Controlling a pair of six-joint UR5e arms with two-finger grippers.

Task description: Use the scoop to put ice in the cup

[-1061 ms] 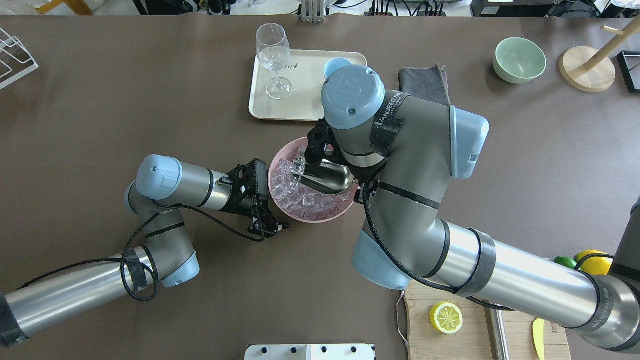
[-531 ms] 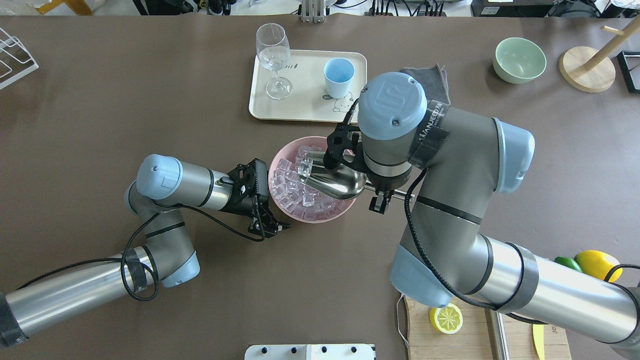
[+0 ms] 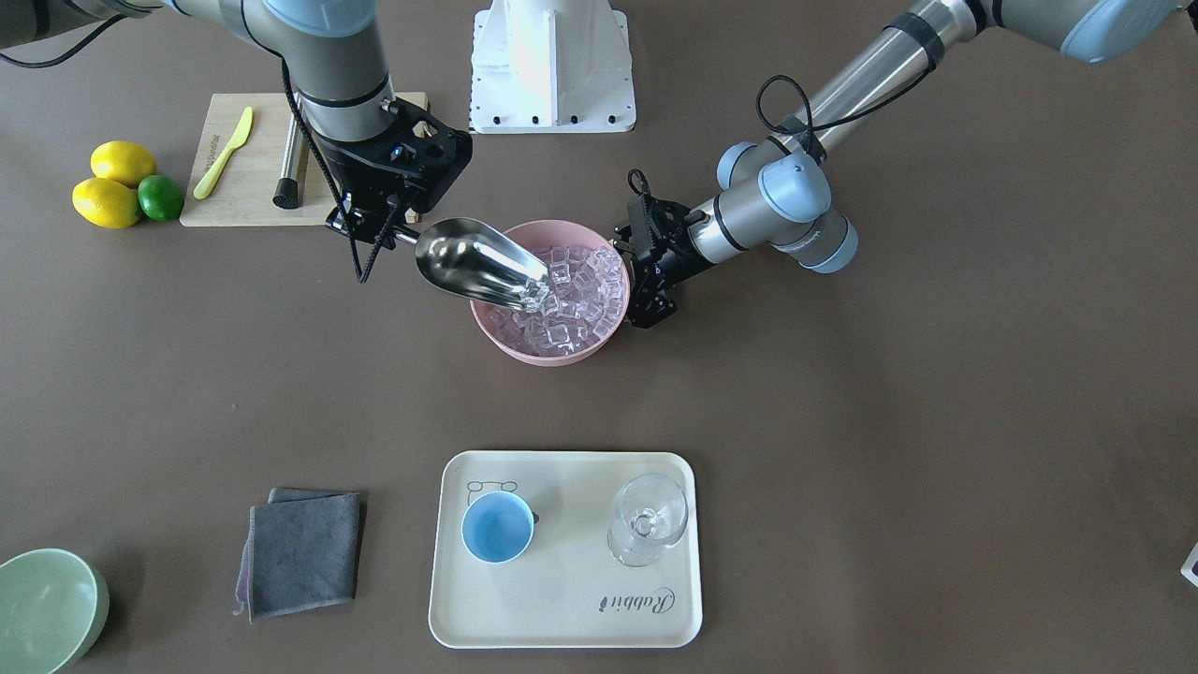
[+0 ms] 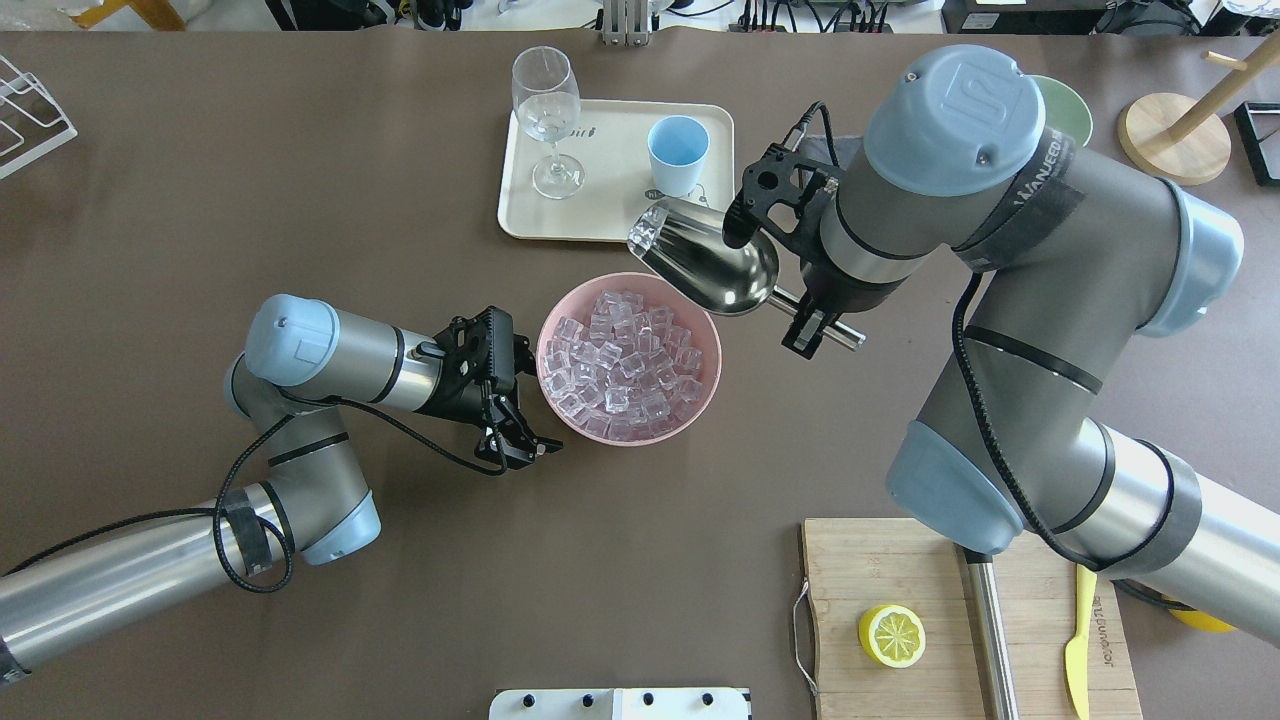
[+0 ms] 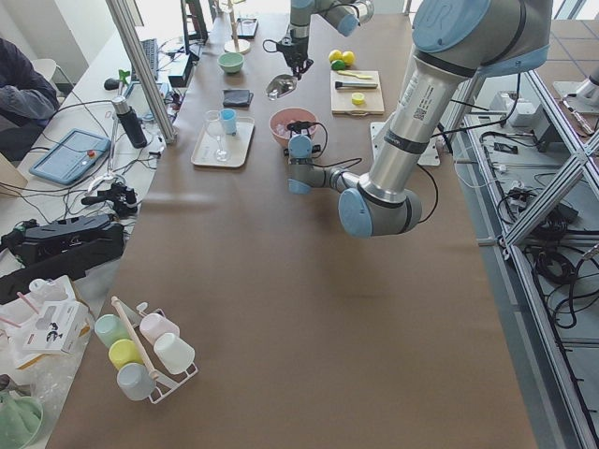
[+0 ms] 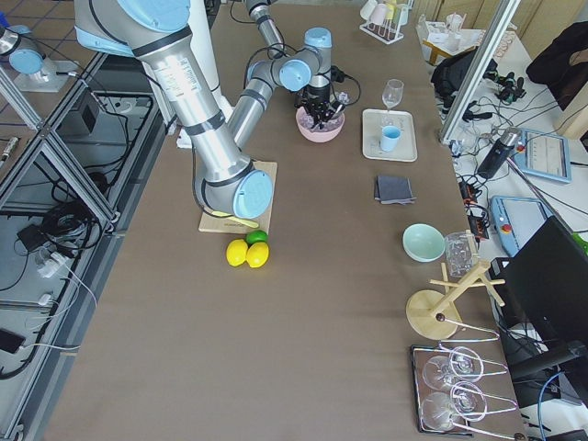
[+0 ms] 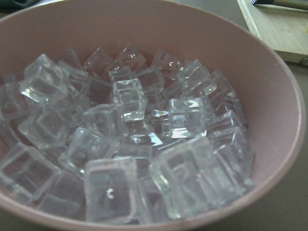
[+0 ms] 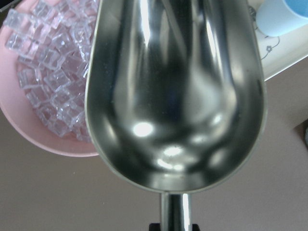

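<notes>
The steel scoop point(image 4: 712, 268) hangs in the air just past the far right rim of the pink bowl point(image 4: 628, 437), its mouth towards the cream tray point(image 4: 610, 225). My right gripper point(image 4: 806, 306) is shut on its handle. One clear cube seems to sit at the scoop's front lip; the trough in the right wrist view point(image 8: 175, 96) looks bare. The ice point(image 4: 625, 365) fills the bowl point(image 3: 547, 358). The light-blue cup point(image 4: 678, 155) stands on the tray and looks empty point(image 3: 497, 527). My left gripper point(image 4: 525, 395) is open beside the bowl's left rim, apart from it.
A stemmed glass point(image 4: 545, 110) stands on the tray left of the cup. A grey cloth point(image 3: 304, 548) and a green bowl point(image 3: 42, 608) lie to the right. A cutting board point(image 4: 900, 590) with a half lemon point(image 4: 891, 635) and a steel cylinder point(image 4: 990, 620) is near me.
My right arm has lifted the scoop out of the ice and carried it up and to the far right, towards the tray. My left gripper has drawn back a little from the bowl.
</notes>
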